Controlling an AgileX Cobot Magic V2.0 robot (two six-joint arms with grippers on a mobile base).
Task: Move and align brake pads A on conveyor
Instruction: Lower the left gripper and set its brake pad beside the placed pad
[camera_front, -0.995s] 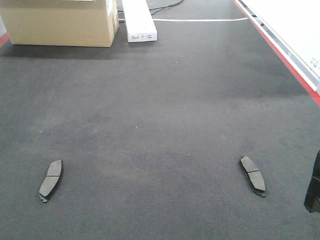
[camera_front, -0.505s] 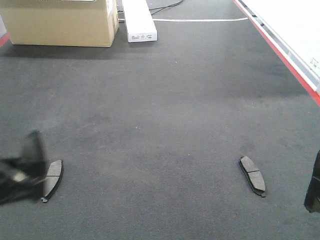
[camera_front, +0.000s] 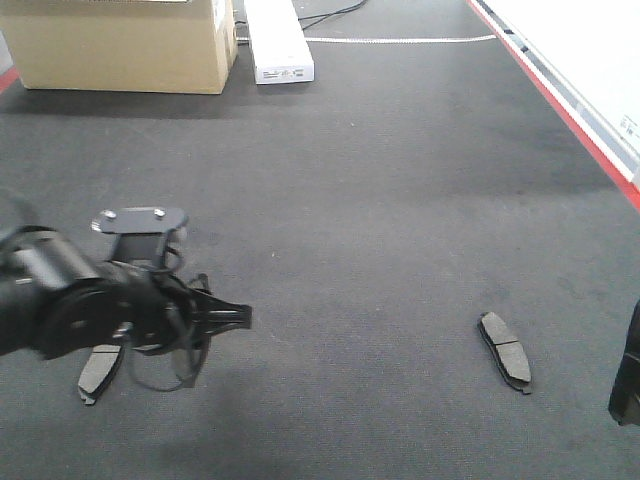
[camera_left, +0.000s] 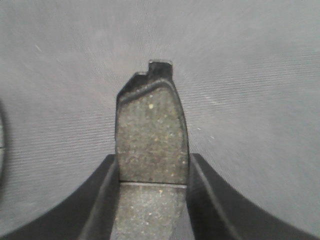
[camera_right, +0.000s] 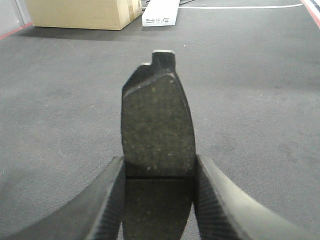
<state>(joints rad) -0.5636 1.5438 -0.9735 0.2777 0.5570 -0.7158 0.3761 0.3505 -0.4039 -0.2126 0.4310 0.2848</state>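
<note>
Since half a second ago, the left arm (camera_front: 70, 305) has been swung further over the conveyor (camera_front: 350, 200), its jaws now carried past the left brake pad (camera_front: 95, 372), which is partly hidden beneath it. A cardboard box (camera_front: 120, 45) and a white case (camera_front: 277, 40) are seen at the belt's far end. Another brake pad (camera_front: 505, 351) is laid flat at the right. A held brake pad (camera_left: 151, 137) is clamped between the left jaws; a second held pad (camera_right: 157, 125) is clamped between the right jaws.
</note>
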